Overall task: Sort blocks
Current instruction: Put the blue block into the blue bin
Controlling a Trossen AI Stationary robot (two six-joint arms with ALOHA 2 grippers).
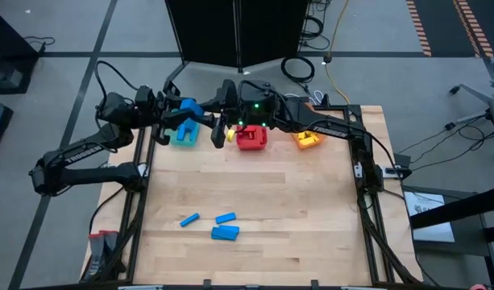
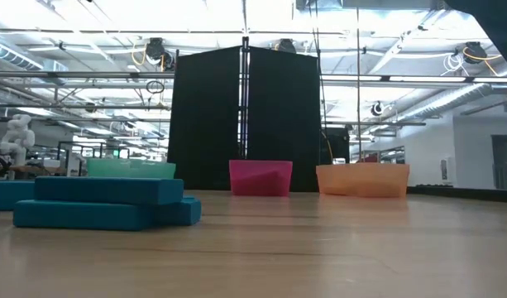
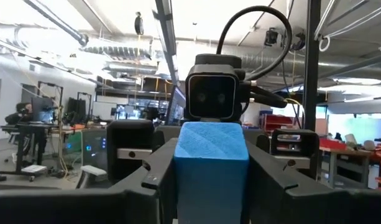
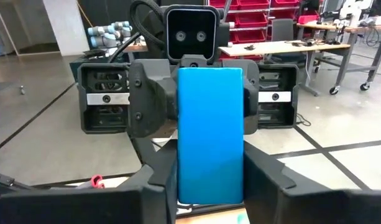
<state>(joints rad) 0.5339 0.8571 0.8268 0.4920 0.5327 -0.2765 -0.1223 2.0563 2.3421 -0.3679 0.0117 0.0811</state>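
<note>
Near edge of table (image 1: 255,258), left of centre: several loose blue blocks (image 1: 225,233) lying flat, close together. Two are small bars side by side; the others, in a small stack, lie just nearer the edge. The low view shows them large at its left.

Middle of table: bare wood.

Far edge: three bins in a row: teal bin (image 1: 184,137) toward the far-left corner, red bin (image 1: 251,138) in the middle, orange bin (image 1: 308,139) to its right, all apart from one another.

Above the teal bin both arms meet nose to nose. One long blue bar (image 4: 210,134) is held in the air between them. Right gripper (image 4: 210,190) is clamped on one end of it. Left gripper (image 3: 210,193) has its fingers (image 3: 154,180) against the sides of the other end, gripping it too.
</note>
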